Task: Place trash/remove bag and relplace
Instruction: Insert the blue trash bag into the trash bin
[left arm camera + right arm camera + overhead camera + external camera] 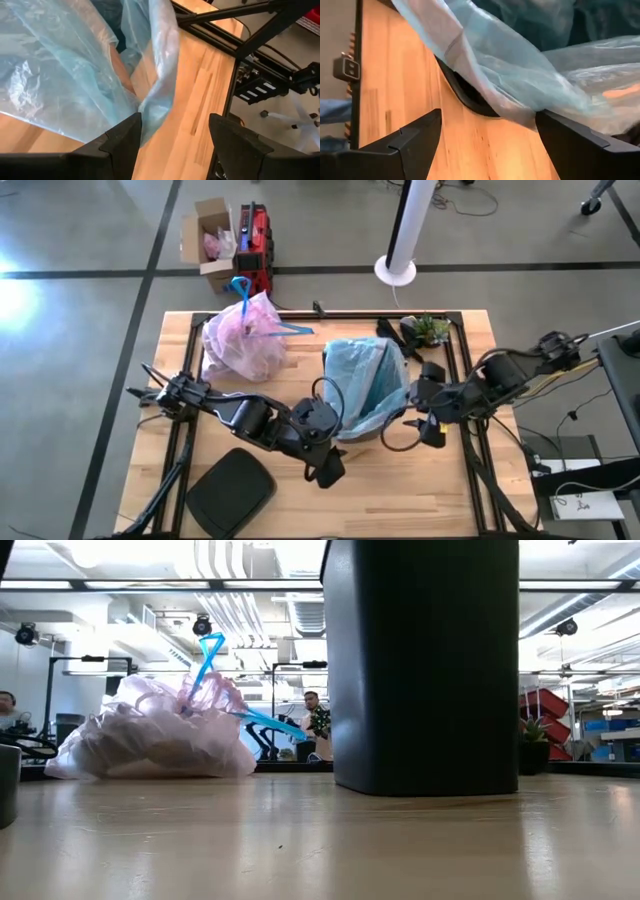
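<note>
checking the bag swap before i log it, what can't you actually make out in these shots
- Inside of the bin: the light blue bag covers its mouth in the high view.
- Contents of the tied pinkish bag: the film is too cloudy in the high and low views.
- Black lid: its underside is hidden.
- Both grippers: absent from the low view.

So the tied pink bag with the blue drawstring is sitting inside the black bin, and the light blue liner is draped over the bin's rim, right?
Not quite. The pink bag lies on the table beside the black bin, not inside it; the high view shows this. The light blue liner is indeed draped over the bin's rim.
</note>
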Action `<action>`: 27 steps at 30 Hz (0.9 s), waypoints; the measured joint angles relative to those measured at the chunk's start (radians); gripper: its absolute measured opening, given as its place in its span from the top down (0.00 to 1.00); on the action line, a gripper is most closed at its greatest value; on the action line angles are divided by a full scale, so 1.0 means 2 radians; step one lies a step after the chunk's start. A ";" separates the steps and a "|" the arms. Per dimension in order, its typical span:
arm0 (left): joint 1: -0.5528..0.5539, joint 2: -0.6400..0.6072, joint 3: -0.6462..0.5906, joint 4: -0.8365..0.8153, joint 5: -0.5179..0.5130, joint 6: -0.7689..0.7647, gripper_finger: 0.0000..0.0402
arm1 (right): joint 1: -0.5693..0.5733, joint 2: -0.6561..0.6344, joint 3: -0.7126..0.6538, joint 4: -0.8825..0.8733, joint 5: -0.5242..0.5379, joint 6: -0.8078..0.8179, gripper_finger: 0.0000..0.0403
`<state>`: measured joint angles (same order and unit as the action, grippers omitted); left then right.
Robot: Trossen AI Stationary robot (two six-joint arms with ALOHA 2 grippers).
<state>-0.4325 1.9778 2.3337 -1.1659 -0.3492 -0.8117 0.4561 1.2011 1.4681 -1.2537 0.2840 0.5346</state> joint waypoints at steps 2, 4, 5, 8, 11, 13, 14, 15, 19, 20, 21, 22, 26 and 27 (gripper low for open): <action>-0.003 0.000 0.000 0.006 0.000 -0.002 0.46 | 0.001 0.001 0.003 0.002 0.000 -0.006 0.23; -0.005 0.000 0.000 0.012 0.000 -0.003 0.46 | 0.002 -0.006 0.025 0.002 0.012 -0.032 0.24; -0.006 0.000 0.000 0.016 0.000 -0.003 0.46 | 0.004 -0.011 0.037 0.004 0.027 -0.052 0.24; -0.006 0.000 0.000 0.020 0.000 0.002 0.46 | 0.008 -0.015 0.059 0.002 0.067 -0.117 0.27; -0.006 0.000 0.000 0.020 0.000 0.007 0.46 | 0.006 -0.007 0.055 -0.003 0.059 -0.174 0.32; -0.006 0.000 0.000 0.020 0.000 0.008 0.46 | 0.006 0.001 0.047 -0.008 0.040 -0.194 0.37; -0.007 0.000 0.000 0.019 0.003 0.008 0.46 | 0.006 0.003 0.043 -0.010 0.031 -0.199 0.39; -0.007 0.000 0.000 0.019 0.009 0.008 0.46 | 0.006 0.004 0.039 -0.011 0.025 -0.202 0.43; -0.007 -0.002 0.003 0.016 0.018 0.008 0.46 | 0.006 0.009 0.025 -0.016 0.031 -0.219 0.57; -0.008 -0.004 0.004 0.016 0.018 0.008 0.46 | 0.006 0.012 0.023 -0.015 0.036 -0.222 0.61; -0.008 -0.007 0.004 0.015 0.018 0.008 0.46 | 0.006 0.014 0.022 -0.014 0.045 -0.228 0.65; -0.008 -0.011 0.005 0.014 0.017 0.008 0.46 | 0.006 0.014 0.020 -0.015 0.057 -0.237 0.70; -0.009 -0.018 0.006 -0.012 0.009 0.007 0.46 | 0.006 0.013 0.015 -0.016 0.082 -0.258 0.93; -0.010 -0.018 0.006 -0.024 0.009 0.003 0.46 | 0.006 0.013 0.015 -0.016 0.083 -0.262 0.96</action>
<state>-0.4532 1.9423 2.3447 -1.2129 -0.3312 -0.8052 0.4690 1.2274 1.4980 -1.2851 0.4493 0.0112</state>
